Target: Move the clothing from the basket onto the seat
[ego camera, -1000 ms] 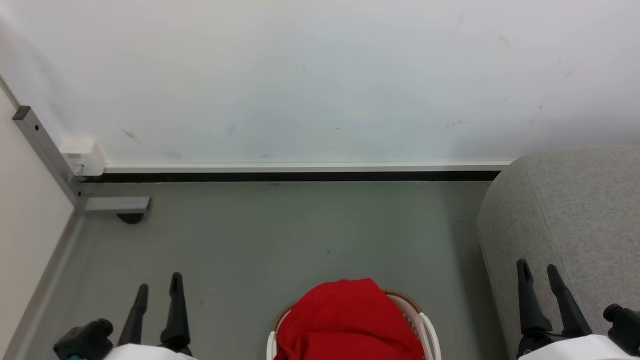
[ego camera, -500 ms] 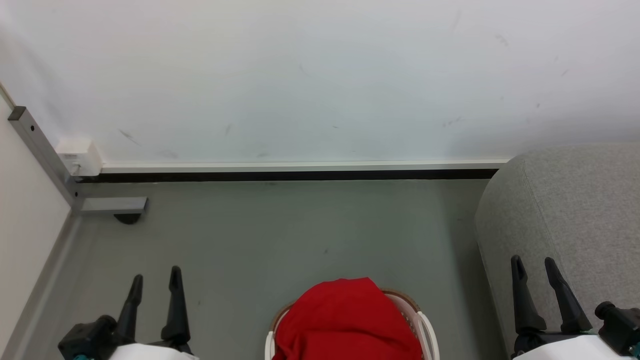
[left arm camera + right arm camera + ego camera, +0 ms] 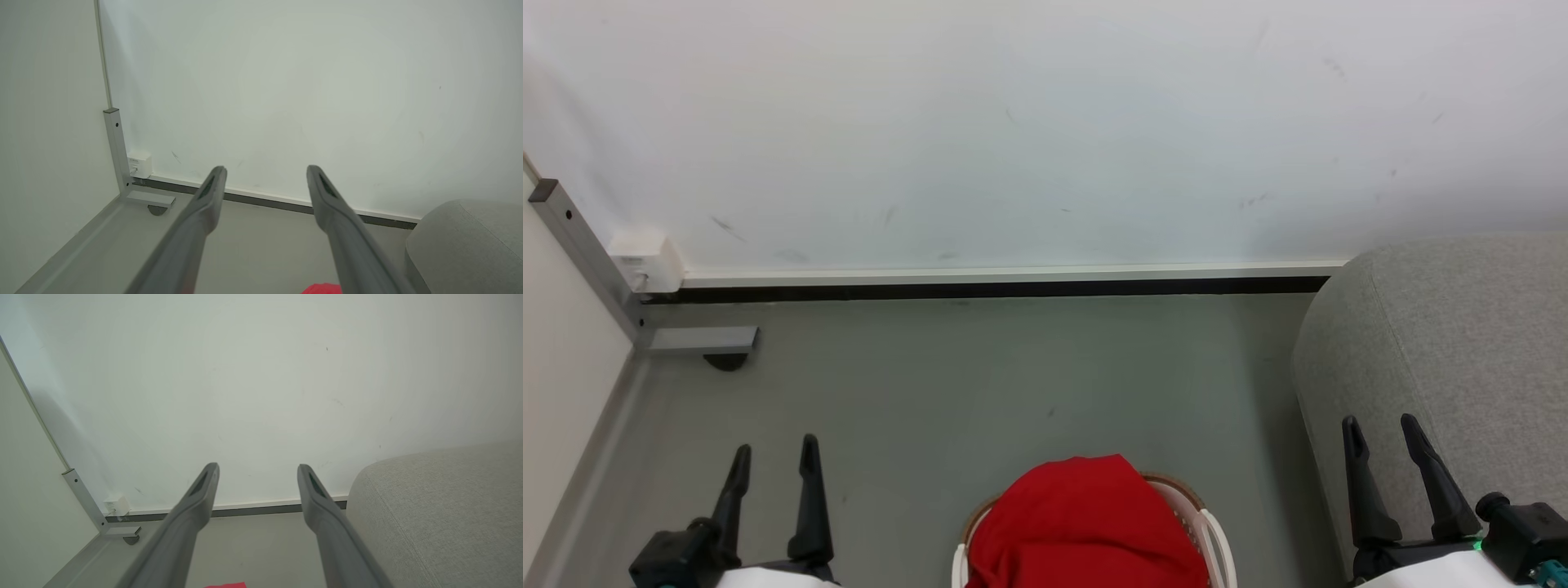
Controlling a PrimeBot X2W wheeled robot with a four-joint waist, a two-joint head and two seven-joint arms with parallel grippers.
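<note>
The bright red clothing (image 3: 1086, 523) is heaped in the cream basket (image 3: 1217, 543) at the bottom centre of the head view, hiding most of its inside. A red sliver of the clothing (image 3: 322, 289) shows at the bottom of the left wrist view, and another sliver of the clothing (image 3: 226, 585) in the right wrist view. The light-grey seat (image 3: 1454, 351) stands at the right, with the seat (image 3: 470, 241) and the seat (image 3: 441, 514) in both wrist views. My left gripper (image 3: 774, 456) is open at lower left, empty. My right gripper (image 3: 1380, 428) is open in front of the seat, empty.
A white wall (image 3: 1045, 131) with a dark baseboard runs across the back. A grey metal frame leg (image 3: 698, 339) and a small white box (image 3: 645, 261) stand in the left corner beside a pale panel. Grey floor (image 3: 1013, 384) lies between basket and wall.
The whole head picture has shifted slightly left, so the camera moved. Both grippers stay open and empty; the clothing rests as before in the basket.
</note>
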